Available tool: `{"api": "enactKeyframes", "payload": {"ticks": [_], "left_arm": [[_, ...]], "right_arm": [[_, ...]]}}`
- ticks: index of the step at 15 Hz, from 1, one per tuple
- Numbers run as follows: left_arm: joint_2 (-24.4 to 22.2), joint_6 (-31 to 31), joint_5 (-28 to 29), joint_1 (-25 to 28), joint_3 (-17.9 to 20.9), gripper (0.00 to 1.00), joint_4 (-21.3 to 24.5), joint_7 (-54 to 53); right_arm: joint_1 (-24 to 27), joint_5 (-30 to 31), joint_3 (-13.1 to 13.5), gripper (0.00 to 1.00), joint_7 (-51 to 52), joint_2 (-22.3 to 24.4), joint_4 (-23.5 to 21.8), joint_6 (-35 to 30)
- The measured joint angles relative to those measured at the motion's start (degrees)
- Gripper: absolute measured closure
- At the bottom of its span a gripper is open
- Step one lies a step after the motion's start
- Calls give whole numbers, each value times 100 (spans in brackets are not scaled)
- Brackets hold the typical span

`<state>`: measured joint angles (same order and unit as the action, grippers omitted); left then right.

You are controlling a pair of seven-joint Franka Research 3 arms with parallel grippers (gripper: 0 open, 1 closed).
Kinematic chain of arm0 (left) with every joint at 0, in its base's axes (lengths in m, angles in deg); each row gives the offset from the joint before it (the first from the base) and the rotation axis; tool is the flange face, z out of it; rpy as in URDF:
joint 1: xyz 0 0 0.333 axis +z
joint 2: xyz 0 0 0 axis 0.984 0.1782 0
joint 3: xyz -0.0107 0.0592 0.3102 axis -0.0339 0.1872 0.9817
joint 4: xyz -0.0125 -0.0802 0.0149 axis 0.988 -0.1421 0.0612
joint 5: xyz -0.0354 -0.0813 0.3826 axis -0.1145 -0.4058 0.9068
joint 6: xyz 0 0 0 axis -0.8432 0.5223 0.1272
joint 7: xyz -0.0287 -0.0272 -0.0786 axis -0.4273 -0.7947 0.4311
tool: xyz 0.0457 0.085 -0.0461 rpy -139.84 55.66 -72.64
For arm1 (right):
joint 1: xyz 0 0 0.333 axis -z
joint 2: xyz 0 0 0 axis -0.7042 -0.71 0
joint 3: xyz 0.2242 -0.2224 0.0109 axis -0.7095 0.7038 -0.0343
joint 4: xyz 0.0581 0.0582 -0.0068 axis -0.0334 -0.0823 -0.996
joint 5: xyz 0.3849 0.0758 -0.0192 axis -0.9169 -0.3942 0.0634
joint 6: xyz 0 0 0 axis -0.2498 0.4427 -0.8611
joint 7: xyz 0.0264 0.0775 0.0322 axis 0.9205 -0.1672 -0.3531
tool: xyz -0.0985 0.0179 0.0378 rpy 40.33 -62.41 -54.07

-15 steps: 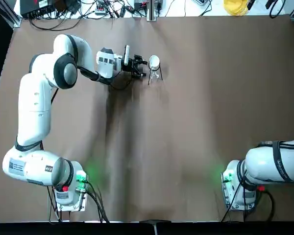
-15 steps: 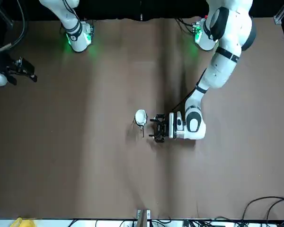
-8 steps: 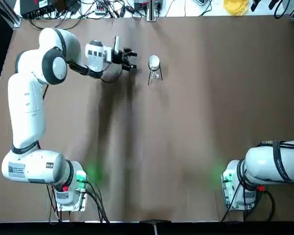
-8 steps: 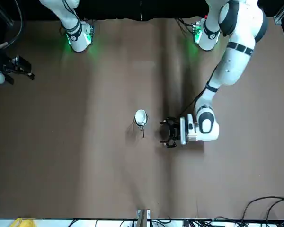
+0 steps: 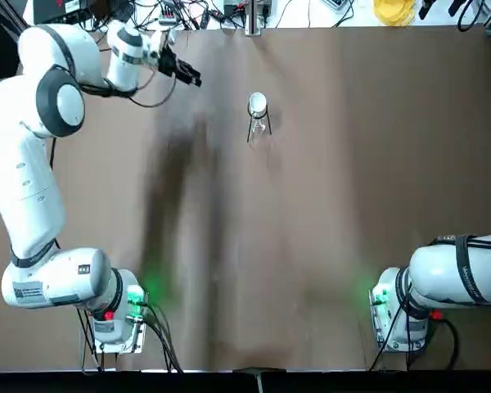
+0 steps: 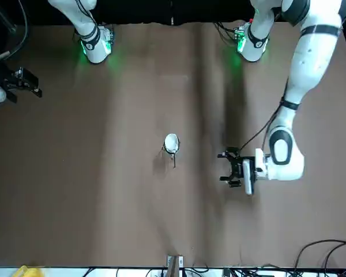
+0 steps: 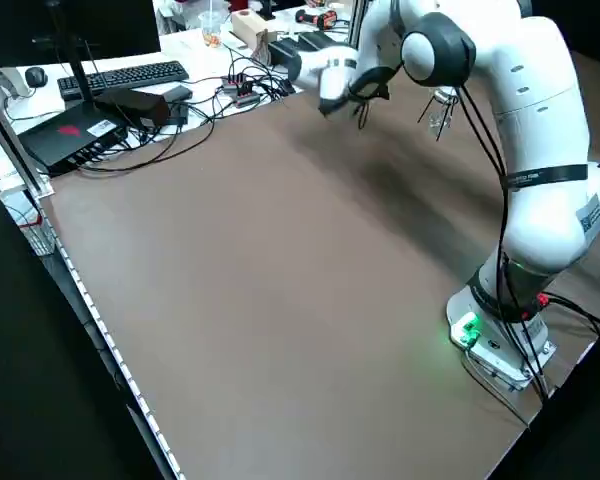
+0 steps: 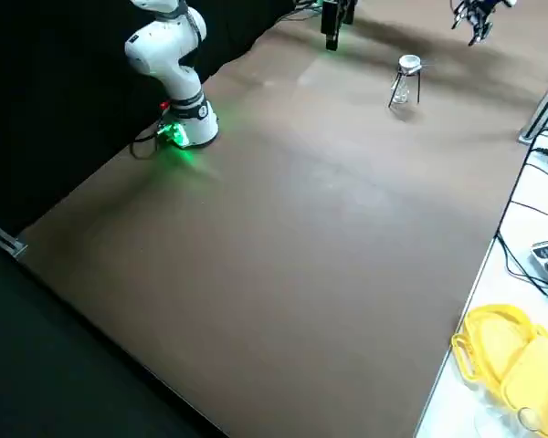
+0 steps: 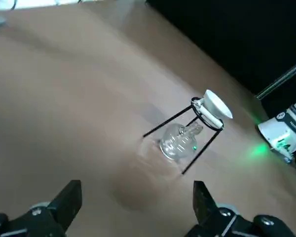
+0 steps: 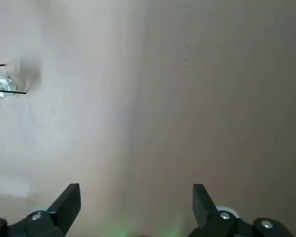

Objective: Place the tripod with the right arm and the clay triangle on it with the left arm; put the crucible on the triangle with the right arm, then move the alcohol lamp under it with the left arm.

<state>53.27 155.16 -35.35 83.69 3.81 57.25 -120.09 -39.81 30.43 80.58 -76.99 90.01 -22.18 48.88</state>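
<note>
One tripod [image 9: 185,128], centre of left wrist frame. One crucible [image 9: 216,104] on its ring. One alcohol lamp [image 9: 178,141] under it. Clay triangle: too small to count. Two arms, two grippers: left gripper [image 5: 188,74] upper left of top frame, right gripper [image 6: 24,85] left edge of front frame.

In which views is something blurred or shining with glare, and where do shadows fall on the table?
Left side view: the left gripper is smeared by motion blur. Top view: a broad soft shadow lies on the table under the left arm, and green lights glow at both arm bases. Left wrist view: the alcohol lamp under the tripod shows bright highlights and a green reflection.
</note>
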Motion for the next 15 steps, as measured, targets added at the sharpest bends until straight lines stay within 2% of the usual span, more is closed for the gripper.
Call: {"api": "enactKeyframes", "payload": {"ticks": [3,4,9,15], "left_arm": [[-458,-266,957,129,19,0,-182,1811],[-838,-344,1644,180,29,0,-218,2895],[-1837,-652,3939,232,45,0,-212,5542],[-2867,-1669,5867,245,58,0,-210,8108]], "right_arm": [[-5,0,-19,0,0,5,0,4],[-6,1,-24,0,0,19,1,4],[-6,1,-29,0,0,30,0,5],[-6,1,-31,0,0,31,0,31]]}}
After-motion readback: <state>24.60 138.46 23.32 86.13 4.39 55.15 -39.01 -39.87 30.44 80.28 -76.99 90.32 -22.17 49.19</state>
